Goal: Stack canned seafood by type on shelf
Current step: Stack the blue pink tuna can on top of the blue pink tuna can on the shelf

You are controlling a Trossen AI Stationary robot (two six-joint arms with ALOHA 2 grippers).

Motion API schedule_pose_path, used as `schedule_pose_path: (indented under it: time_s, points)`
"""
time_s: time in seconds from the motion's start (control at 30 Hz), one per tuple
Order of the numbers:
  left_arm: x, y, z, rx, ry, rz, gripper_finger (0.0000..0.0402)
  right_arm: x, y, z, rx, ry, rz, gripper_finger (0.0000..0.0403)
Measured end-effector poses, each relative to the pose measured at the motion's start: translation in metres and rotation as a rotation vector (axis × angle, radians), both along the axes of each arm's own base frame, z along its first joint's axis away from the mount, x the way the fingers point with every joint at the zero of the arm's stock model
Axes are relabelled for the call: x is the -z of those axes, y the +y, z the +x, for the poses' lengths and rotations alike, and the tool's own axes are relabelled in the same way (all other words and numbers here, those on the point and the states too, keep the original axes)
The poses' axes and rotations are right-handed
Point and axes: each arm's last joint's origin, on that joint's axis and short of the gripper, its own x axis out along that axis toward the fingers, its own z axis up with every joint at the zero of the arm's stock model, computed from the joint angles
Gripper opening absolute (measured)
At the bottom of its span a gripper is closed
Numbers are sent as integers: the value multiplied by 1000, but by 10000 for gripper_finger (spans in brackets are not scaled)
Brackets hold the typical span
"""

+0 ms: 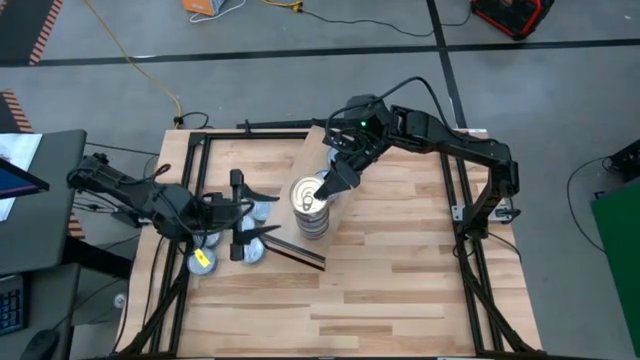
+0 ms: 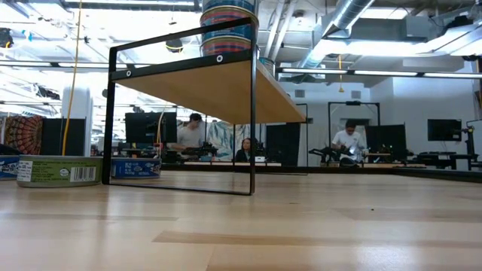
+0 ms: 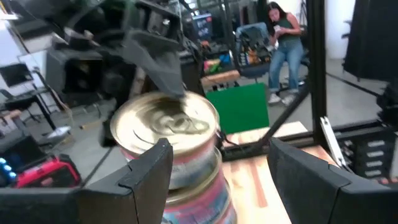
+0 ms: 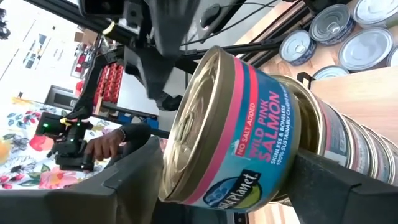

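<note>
Several blue-grey tins (image 1: 262, 211) are still lying loose on the tabletop (image 1: 400, 270) at the left, beside the shelf's frame, so that type is waiting to be sorted. The left gripper (image 1: 243, 229) is hovering high above them with its fingers spread, gripping nothing. Further right, on the shelf (image 1: 310, 160), a tall stack of gold-lidded salmon cans (image 1: 311, 205) is standing, which suggests one type is largely done. The right gripper (image 1: 335, 185) is sitting at the top can (image 4: 239, 124), its fingers parted to either side of it; whether they are pressing on it cannot be told.
</note>
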Motion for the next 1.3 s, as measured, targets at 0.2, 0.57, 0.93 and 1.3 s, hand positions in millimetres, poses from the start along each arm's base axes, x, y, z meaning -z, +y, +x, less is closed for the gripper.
schedule_pose_path:
  time_s: [0.2, 0.57, 0.93, 1.3]
  points:
    - [-6, 5, 0, 3, -15, -39, 249, 0, 5, 0, -11, 16, 27, 330]
    - [5, 2, 12, 3, 47, -49, 249, 6, 6, -4, -18, 105, 65, 331]
    - [13, -4, 32, 9, 53, 17, 249, -1, 7, -13, -6, 104, 72, 331]
    - [-2, -3, 31, -2, 47, -9, 249, -1, 7, -15, 21, 139, 88, 331]
